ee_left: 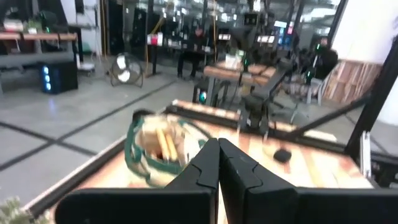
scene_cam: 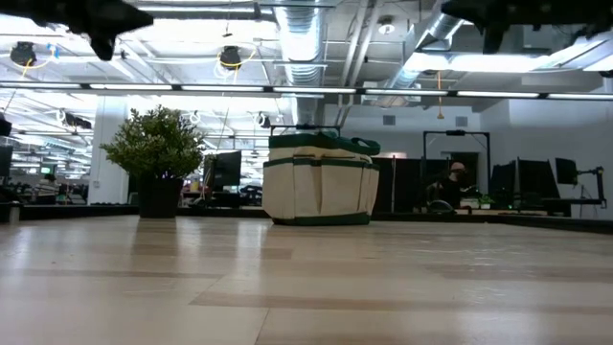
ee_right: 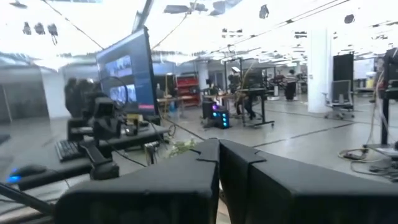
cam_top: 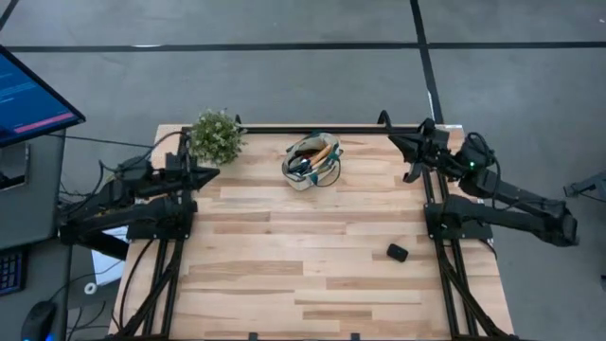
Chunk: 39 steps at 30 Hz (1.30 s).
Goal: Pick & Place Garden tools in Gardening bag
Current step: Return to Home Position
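The beige gardening bag point(cam_top: 311, 162) with dark green trim stands upright on its base at the table's far middle; it also shows in the low view point(scene_cam: 320, 187) and the left wrist view point(ee_left: 158, 149). Wooden-handled garden tools point(cam_top: 320, 153) stick out of its open top. My left gripper point(cam_top: 214, 172) is shut and empty at the table's far left, raised, its fingertips point(ee_left: 219, 144) together. My right gripper point(cam_top: 396, 142) is shut and empty at the table's far right, raised, as its wrist view point(ee_right: 219, 144) shows.
A bushy green plant point(cam_top: 217, 135) in a dark pot stands at the far left corner, next to my left gripper. A small black lump point(cam_top: 397, 252) lies on the table at the right. A monitor point(cam_top: 28, 95) stands off the table's left.
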### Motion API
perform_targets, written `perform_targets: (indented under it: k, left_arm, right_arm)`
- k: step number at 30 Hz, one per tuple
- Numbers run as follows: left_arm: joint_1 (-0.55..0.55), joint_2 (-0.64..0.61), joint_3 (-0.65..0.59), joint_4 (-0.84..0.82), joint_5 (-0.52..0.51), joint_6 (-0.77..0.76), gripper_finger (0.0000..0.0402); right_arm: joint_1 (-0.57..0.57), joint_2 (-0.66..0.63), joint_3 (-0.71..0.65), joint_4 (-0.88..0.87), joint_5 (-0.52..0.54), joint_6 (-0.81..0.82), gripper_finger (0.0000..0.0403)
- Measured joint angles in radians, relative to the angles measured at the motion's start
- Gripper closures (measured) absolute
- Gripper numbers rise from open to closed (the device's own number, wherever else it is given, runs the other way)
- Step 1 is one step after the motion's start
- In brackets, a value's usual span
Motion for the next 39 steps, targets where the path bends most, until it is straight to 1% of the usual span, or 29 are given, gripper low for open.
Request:
perform_targets:
  k: [6,10,14,19,23,27,32,35,39]
  left_arm:
    - [0.0,0.001,-0.073,0.021,0.012,0.0,0.04]
    - [0.0,0.001,-0.129,0.046,0.026,-0.017,0.04]
    - [0.0,0.001,-0.202,0.122,0.033,-0.031,0.04]
    - [0.0,0.002,-0.322,0.269,0.034,-0.092,0.04]
    - [0.0,0.001,-0.409,0.384,0.034,-0.136,0.04]
    - [0.0,0.001,-0.456,0.429,0.034,-0.151,0.04]
    - [0.0,0.002,-0.472,0.428,0.034,-0.149,0.0395]
    - [0.0,0.002,-0.472,0.431,0.033,-0.107,0.0394]
    - [0.0,0.003,-0.472,0.43,0.027,-0.104,0.0397]
  right_arm:
    - [-0.028,-0.099,-0.146,0.081,-0.03,0.074,0.0403]
    - [-0.032,-0.155,-0.224,0.111,-0.03,0.082,0.0403]
    - [-0.032,-0.207,-0.283,0.129,-0.03,0.086,0.0403]
    - [-0.032,-0.251,-0.354,0.145,-0.029,0.086,0.0403]
    - [-0.031,-0.264,-0.378,0.141,-0.021,0.086,0.0403]
    - [-0.031,-0.263,-0.384,0.13,-0.015,0.087,0.0403]
    - [-0.031,-0.263,-0.393,0.115,0.035,0.137,0.0403]
    - [-0.031,-0.263,-0.393,0.098,0.034,0.138,0.0403]
    - [-0.029,-0.263,-0.393,0.094,0.034,0.138,0.0403]
